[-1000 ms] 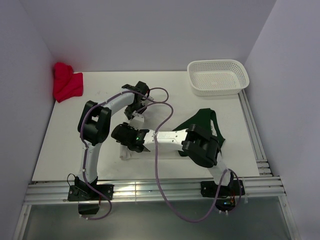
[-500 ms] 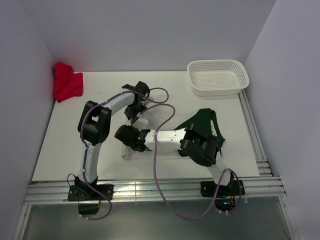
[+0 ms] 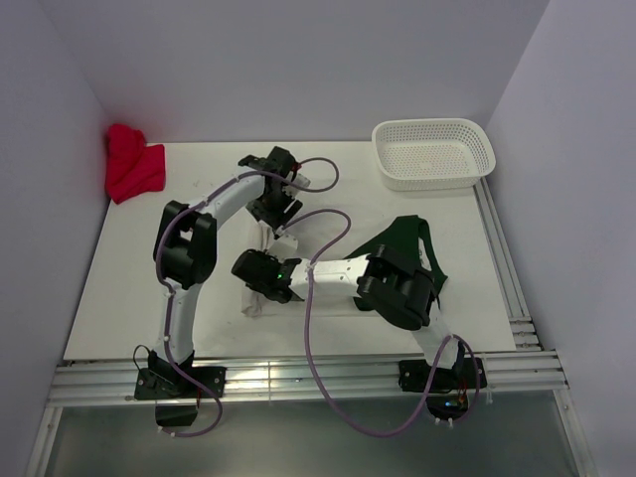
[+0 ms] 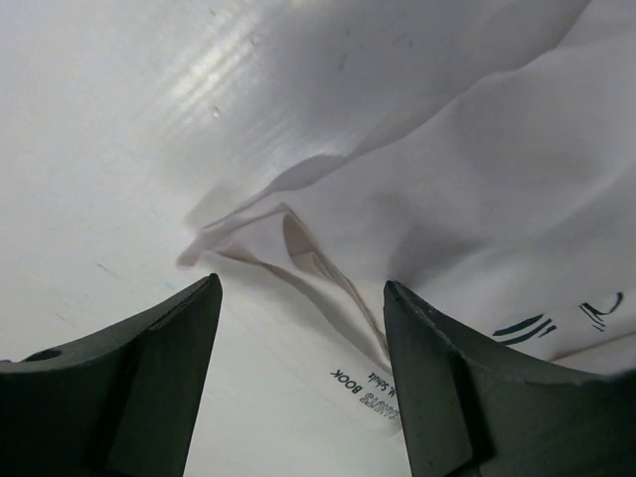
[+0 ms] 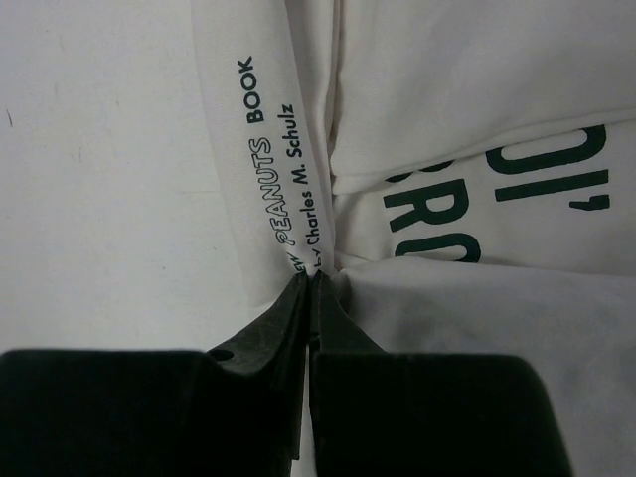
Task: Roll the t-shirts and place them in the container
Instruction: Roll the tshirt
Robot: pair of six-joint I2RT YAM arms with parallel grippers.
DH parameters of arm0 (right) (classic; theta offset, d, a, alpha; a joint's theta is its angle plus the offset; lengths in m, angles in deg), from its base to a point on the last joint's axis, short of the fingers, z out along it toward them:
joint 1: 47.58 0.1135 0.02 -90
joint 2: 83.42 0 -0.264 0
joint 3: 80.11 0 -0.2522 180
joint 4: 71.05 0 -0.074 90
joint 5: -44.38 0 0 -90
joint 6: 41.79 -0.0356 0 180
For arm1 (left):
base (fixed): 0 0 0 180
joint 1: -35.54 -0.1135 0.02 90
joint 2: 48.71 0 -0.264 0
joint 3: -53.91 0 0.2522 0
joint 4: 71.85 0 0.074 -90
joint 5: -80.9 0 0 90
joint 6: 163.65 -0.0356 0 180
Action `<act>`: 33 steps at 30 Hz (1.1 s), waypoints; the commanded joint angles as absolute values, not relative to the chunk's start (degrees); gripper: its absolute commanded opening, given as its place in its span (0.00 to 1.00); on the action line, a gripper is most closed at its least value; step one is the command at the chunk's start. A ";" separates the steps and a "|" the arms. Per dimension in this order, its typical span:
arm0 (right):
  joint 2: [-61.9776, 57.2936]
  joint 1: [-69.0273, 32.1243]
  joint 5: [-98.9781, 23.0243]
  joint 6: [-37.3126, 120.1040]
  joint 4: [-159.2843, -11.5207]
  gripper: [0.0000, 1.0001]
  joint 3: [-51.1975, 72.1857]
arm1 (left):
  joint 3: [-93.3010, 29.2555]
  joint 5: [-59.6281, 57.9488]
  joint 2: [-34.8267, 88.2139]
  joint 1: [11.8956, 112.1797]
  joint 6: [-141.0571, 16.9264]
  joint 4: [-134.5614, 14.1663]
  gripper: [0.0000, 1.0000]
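A crumpled red cloth (image 3: 132, 171) is sitting in the far left corner of the white desk (image 3: 119, 288), and a white perforated basket (image 3: 437, 180) is resting at the far right.

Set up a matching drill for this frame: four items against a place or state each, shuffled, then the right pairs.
Items
1. left gripper
2. right gripper
3. basket
4. red cloth

Place or state
A. far left corner of the table
B. shut, pinching a fold of the white shirt
C. far right corner of the table
D. open, just above the white shirt's edge

Pairs: 1-D, 2-B, 3-C, 4-A
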State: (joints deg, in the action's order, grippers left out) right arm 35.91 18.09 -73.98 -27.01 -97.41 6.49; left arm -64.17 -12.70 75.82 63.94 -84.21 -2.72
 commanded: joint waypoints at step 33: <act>31.71 15.09 -65.92 -31.42 -84.98 0.00 21.53 | -46.34 30.54 67.74 41.16 -90.01 -6.22 0.77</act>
